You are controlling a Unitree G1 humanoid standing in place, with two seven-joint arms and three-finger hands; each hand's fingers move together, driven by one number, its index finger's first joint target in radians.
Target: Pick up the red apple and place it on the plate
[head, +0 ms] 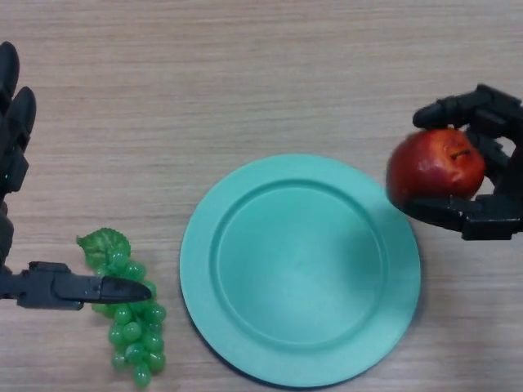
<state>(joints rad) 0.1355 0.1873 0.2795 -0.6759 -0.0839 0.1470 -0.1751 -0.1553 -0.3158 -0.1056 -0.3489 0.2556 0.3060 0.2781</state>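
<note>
A red apple [435, 166] sits in my right hand [486, 214] at the right edge, with fingers above it and the thumb below, curled round it. The apple hangs just over the right rim of the teal plate [245, 327], which lies flat in the middle near the front. At the left edge my left hand [15, 139] hovers with its fingers straight and its thumb [90, 288] stretched out across a bunch of green grapes, holding nothing.
The green grapes [135, 331] with a leaf lie on the wooden table [245, 82] left of the plate, partly under my left thumb.
</note>
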